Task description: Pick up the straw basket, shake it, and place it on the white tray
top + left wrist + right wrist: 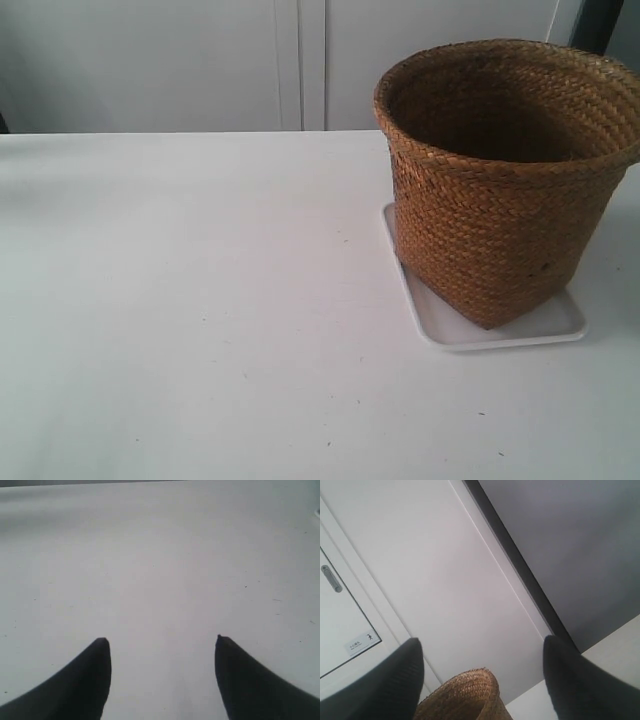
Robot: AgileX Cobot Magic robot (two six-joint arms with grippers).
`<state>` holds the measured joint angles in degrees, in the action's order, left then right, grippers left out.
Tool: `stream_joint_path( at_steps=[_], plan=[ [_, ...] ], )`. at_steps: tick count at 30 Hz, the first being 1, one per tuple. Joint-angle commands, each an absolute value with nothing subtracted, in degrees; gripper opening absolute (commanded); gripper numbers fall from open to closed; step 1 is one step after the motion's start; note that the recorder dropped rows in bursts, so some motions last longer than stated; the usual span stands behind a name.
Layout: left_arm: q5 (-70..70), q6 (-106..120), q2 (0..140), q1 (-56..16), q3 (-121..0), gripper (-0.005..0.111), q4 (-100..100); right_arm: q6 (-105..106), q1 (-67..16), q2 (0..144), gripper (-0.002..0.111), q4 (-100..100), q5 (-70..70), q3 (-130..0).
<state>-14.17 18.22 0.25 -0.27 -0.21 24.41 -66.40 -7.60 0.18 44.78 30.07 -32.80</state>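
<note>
The brown woven straw basket (500, 180) stands upright on the white tray (500, 335) at the exterior view's right, its base turned cornerwise on the tray. No arm shows in the exterior view. My left gripper (162, 640) is open over bare white table, nothing between its fingers. My right gripper (482, 645) is open too, and the basket's braided rim (465, 695) shows between and below its fingers without touching them.
The white table (200, 300) spreads across the exterior view. White cabinet doors (300, 60) stand behind it. The right wrist view also shows a door handle (331, 578) and a small label (362, 642) on a white panel.
</note>
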Motion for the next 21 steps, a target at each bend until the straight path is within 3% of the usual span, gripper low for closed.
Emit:
stream_joint_path(
  at_steps=[1, 11, 13, 17, 19, 21],
  plan=[
    [-14.64, 18.44, 0.00, -0.11, 0.00, 0.064, 24.69, -65.73, -7.42, 0.00, 0.063, 44.82, 30.30, -32.54],
    [-14.64, 18.44, 0.00, -0.11, 0.00, 0.064, 24.69, -66.63, -7.42, 0.00, 0.063, 47.41, 29.86, -32.77],
    [-14.64, 18.44, 0.00, -0.11, 0.00, 0.064, 24.69, -70.91, -7.42, 0.00, 0.063, 35.32, 29.48, -33.56],
    [-14.64, 18.44, 0.00, -0.11, 0.00, 0.064, 24.57, -62.19, -8.84, 0.00, 0.063, -13.04, 24.44, -29.90],
    [-14.64, 18.44, 0.00, -0.11, 0.00, 0.064, 24.57, -38.77, -9.32, 0.00, 0.063, -42.39, 14.91, -24.89],
    [-14.64, 18.44, 0.00, -0.11, 0.00, 0.064, 24.57, -10.61, -9.32, 0.00, 0.063, -46.21, 9.69, -23.68]
  ],
)
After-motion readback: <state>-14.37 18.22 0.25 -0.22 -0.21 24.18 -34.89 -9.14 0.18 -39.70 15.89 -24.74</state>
